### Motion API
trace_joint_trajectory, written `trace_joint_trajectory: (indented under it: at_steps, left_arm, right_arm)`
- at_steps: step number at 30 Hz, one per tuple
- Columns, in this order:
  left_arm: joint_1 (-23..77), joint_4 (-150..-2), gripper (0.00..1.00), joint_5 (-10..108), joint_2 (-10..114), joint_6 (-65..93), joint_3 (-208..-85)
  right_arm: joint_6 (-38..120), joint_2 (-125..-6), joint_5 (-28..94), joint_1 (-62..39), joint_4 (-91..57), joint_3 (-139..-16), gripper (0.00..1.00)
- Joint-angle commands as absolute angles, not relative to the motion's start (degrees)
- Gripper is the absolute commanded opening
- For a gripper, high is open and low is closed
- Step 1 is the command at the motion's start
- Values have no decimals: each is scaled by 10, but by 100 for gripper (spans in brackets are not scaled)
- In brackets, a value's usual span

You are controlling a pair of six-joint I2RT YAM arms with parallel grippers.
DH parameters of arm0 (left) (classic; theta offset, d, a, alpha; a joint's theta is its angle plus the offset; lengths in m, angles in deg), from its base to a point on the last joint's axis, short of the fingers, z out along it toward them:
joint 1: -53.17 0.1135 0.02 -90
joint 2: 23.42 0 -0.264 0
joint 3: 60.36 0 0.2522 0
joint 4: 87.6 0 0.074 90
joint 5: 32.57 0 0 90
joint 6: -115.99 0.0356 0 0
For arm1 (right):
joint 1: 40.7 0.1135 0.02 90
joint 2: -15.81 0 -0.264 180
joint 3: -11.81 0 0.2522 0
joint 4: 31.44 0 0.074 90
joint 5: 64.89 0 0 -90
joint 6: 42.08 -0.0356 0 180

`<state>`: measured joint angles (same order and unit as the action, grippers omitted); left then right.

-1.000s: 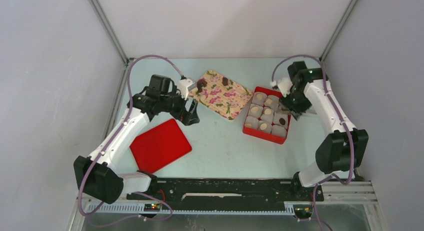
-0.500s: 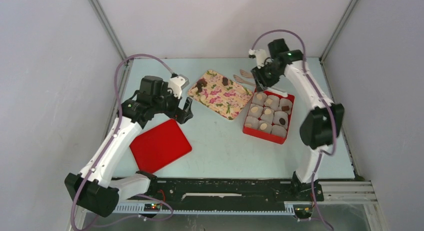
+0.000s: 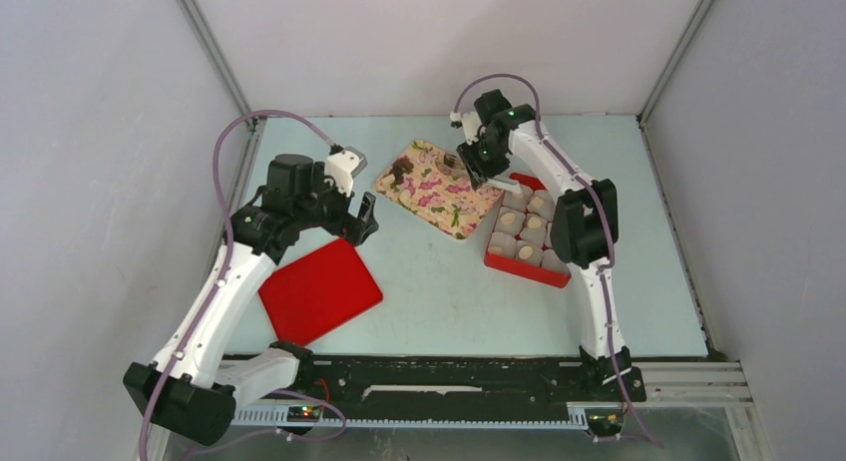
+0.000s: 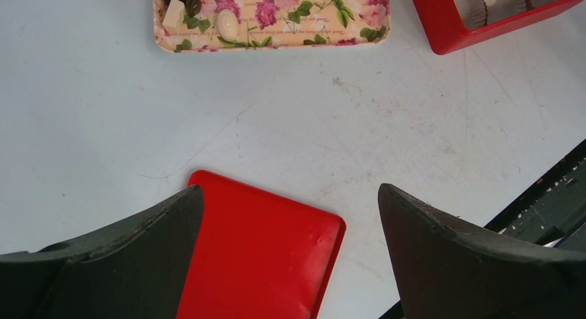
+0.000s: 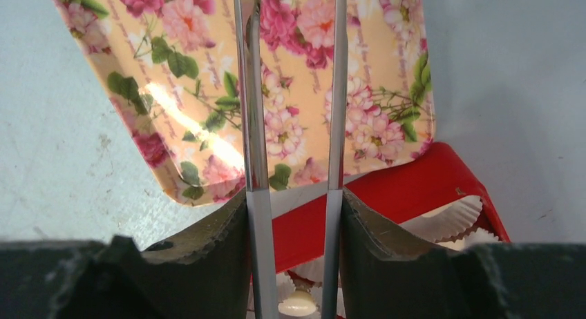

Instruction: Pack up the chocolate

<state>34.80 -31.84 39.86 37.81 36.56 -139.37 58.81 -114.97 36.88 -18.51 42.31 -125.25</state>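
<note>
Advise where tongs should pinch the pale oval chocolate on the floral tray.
Come straight down and pinch the pale oval chocolate across its narrower width, low on its flanks. It lies flat on the floral tray, domed, so a high pinch would likely slip; the white square piece beside it leaves room for one tongs blade.

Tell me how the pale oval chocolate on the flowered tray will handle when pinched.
The pale oval chocolate looks smooth and rounded, so it may slip or roll from a pinch. It is tiny beside the tray, so probably light.
</note>
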Motion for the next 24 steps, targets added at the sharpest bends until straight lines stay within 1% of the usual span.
trace_joint_trajectory:
  at_steps: [1,3,6,8,13,17,20,22,24]
  left_arm:
    - [352,-337,100,389,371,369,-1381]
    - [352,-338,100,386,374,367,-1381]
    - [352,-339,100,383,378,367,-1381]
    - [352,-338,100,383,379,367,-1381]
    - [352,-338,100,381,382,369,-1381]
    - [352,-339,100,380,384,370,-1380]
    - [352,-340,100,378,383,372,-1378]
    - [352,-341,100,379,383,372,-1377]
    - [352,-341,100,378,383,373,-1376]
  right_arm:
    - [576,-1169,326,-179,405,-1294,44]
    - [577,-1180,324,-179,404,-1298,43]
    - [580,-1191,320,-178,405,-1302,37]
    - [581,-1192,316,-179,404,-1300,36]
    - [583,-1190,336,-182,385,-1296,39]
    - [585,-1197,344,-180,381,-1302,38]
    - [591,-1202,350,-178,381,-1303,35]
    - [594,-1206,355,-178,381,-1303,34]
    - [594,-1209,360,-177,380,-1307,37]
